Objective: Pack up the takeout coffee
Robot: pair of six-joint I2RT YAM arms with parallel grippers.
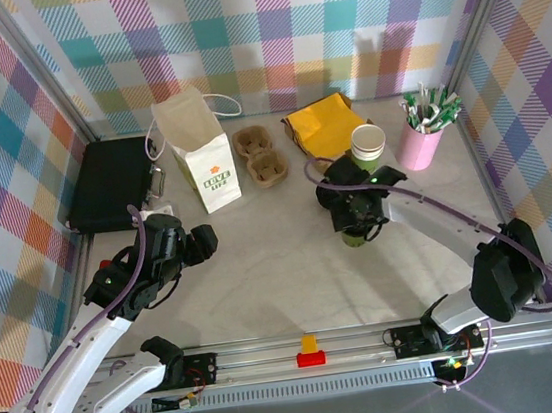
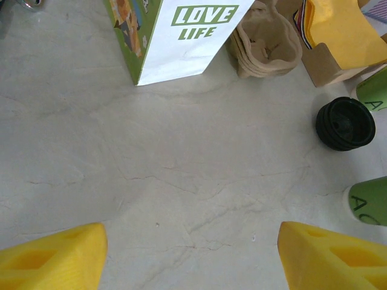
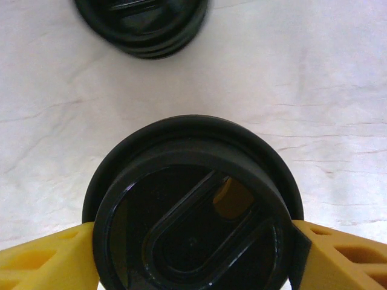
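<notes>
Top external, marbled tabletop (image 1: 265, 278), plaid walls (image 1: 263, 17)

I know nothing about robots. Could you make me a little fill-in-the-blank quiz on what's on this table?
The tall white paper bag reads LOVE ____.
The right end effector has its ____ fingers either side of the green paper cup with a round black plastic lid.
The left end effector is ____ and holds nothing.
The round tumbler holding green-and-white sticks is ____.
Missing words: LIFE; yellow; open; pink.
</notes>
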